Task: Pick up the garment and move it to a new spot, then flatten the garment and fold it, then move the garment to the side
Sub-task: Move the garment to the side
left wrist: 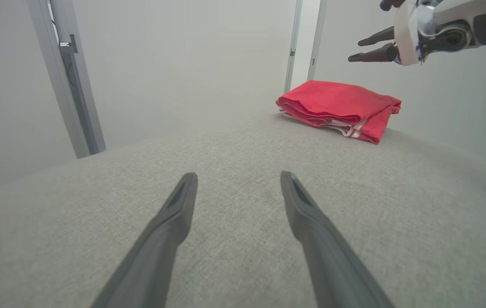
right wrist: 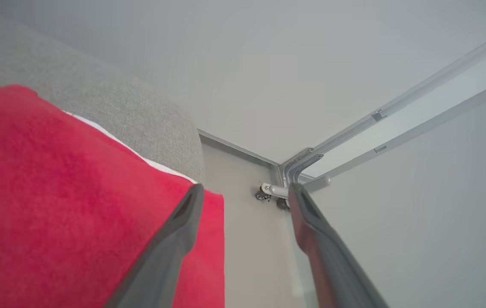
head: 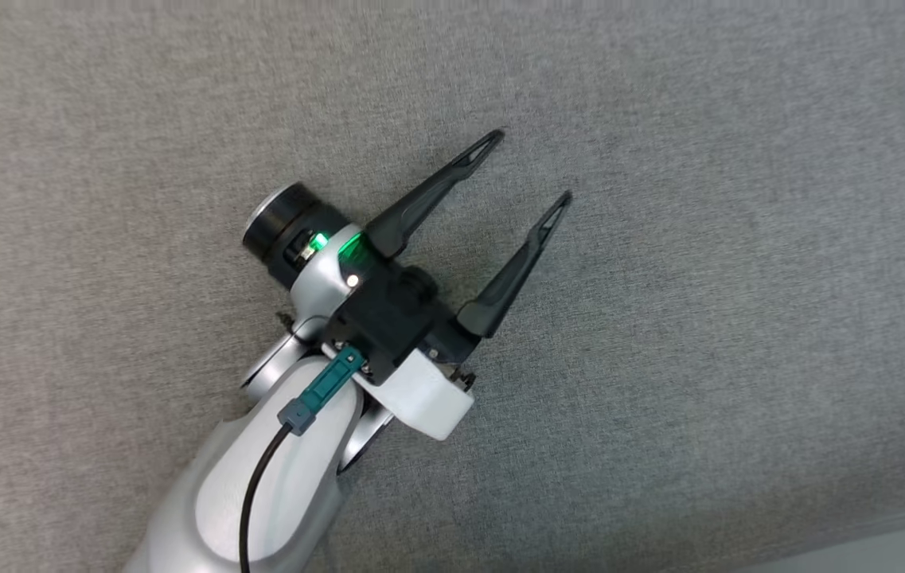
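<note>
Right gripper [right wrist: 246,190] above garment [right wrist: 54,201] (folded, red)

- left gripper [head: 533,167]: jaws spread wide, nothing between them; fingers [head: 436,187] point up and to the right in the head view.
- left forearm [head: 213,501]: pale shell, enters from the bottom edge, angled up-right; green light [head: 353,247] lit at the wrist [head: 325,278].
- right gripper [right wrist: 247,188]: jaws apart, empty; in the left wrist view it sits at upper right, tips pointing left.

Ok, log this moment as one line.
garment: folded, red, on grey fabric surface | left gripper: open, empty | right gripper: open, above garment
</note>
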{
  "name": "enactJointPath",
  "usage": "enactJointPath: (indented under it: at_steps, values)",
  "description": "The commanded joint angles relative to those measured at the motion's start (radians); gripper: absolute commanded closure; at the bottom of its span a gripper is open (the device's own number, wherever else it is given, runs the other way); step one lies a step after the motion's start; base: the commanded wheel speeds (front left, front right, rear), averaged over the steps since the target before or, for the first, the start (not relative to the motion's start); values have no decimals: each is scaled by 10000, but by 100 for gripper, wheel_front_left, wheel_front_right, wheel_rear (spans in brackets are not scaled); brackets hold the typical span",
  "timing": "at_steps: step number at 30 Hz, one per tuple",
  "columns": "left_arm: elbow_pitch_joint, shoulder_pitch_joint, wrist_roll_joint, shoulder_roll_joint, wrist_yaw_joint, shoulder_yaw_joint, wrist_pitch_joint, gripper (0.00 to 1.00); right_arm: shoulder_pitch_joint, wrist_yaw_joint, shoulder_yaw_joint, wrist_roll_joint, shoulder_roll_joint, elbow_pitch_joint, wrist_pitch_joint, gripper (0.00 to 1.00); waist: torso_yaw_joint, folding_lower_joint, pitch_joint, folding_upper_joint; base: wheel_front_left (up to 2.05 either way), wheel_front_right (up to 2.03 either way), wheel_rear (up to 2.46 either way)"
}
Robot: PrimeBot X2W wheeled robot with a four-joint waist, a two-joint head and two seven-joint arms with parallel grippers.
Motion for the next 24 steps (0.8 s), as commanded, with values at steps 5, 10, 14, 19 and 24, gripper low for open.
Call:
enactJointPath:
  at_steps: [5,10,14,19,24]
  values:
    - [41,628,-173,-15,149,286,4,0,276,-8,124,238,544,-505,-434,0,175,-1,-1429,0,0,0,0]
    - [27,1458,-426,-66,343,844,6,0,889,-8,81,686,1324,-1511,-722,0,354,-1,-2635,0,0,0,0]
    - [-64,2203,-615,-74,531,1496,6,0,1871,-8,-377,900,2155,-2336,-831,0,522,-1,-3522,0,0,0,0]
    - [-188,3065,-770,-81,732,2385,6,0,3428,-6,-1175,705,3200,-3556,-850,0,837,-1,-4320,0,0,0,0]
    - [-309,3834,-840,-114,812,3181,6,0,5159,-8,-1895,416,4174,-4697,-853,0,1164,-1,-4897,0,0,0,0]
